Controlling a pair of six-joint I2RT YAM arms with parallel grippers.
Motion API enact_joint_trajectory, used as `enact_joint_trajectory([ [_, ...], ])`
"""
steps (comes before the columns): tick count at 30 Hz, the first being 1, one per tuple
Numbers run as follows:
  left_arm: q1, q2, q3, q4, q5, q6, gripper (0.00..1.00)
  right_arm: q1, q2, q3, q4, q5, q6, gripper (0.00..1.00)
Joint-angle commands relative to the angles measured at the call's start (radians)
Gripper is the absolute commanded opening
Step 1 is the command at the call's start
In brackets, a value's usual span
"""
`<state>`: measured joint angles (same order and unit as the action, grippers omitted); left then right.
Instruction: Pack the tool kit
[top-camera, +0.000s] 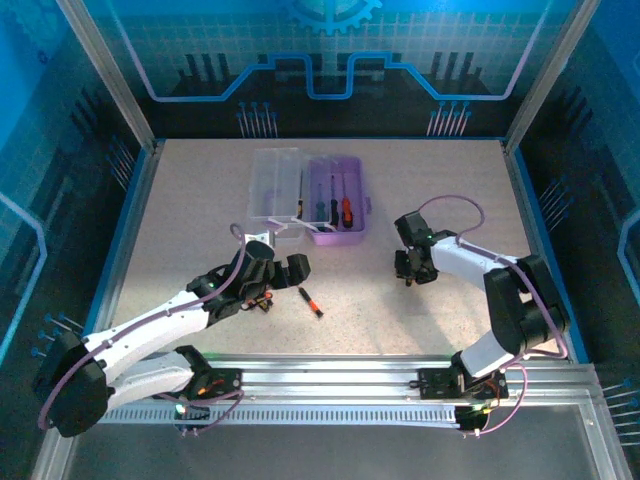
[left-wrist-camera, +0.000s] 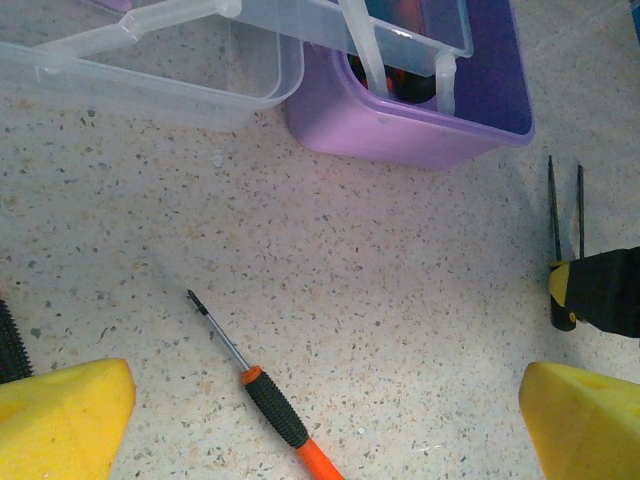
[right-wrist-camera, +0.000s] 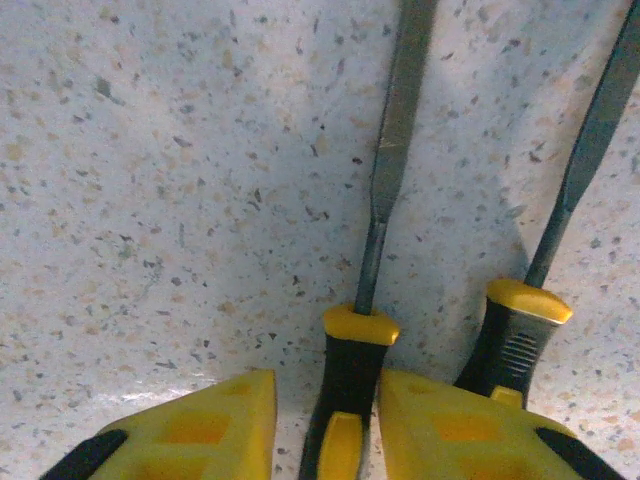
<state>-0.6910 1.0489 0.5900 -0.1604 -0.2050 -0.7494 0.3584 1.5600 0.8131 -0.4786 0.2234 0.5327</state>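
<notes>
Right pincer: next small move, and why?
Probably close on the yellow-black screwdriver between the right pincer's fingers: they straddle its handle, with a gap beside one finger. A second screwdriver lies just outside the other finger, so no sideways shift.

Matt speckled table (left-wrist-camera: 400, 300), glossy purple plastic case (left-wrist-camera: 400, 135), dull metal screwdriver shaft (right-wrist-camera: 395, 130)

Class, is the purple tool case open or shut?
Open: the clear lid lies flipped back beside the purple case, screwdrivers showing inside.
</notes>
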Motion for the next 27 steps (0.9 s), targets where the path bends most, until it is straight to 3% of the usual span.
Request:
enact_joint_trajectory([
  [1, 0.0, -0.018, -0.007, -0.021, -0.019, 0.013, 0.99, -0.012, 0.027, 0.019, -0.008, -0.013, -0.005, 0.31],
  [6, 0.001, -0.025, -0.008, -0.034, -0.025, 0.005, 0.99, -0.003, 0.032, 0.026, -0.014, 0.015, -0.003, 0.31],
  [11, 0.005, -0.059, -0.033, -0.049, -0.054, -0.029, 0.99, 0.008, 0.007, 0.017, 0.007, -0.008, -0.018, 0.14],
  [20, 0.034, -0.211, -0.093, -0.093, -0.139, -0.067, 0.99, 0.04, -0.102, 0.084, 0.008, -0.034, -0.022, 0.13],
  [27, 0.065, -0.345, -0.099, -0.282, -0.317, -0.188, 0.99, 0.148, -0.052, 0.283, 0.003, -0.081, -0.014, 0.13],
])
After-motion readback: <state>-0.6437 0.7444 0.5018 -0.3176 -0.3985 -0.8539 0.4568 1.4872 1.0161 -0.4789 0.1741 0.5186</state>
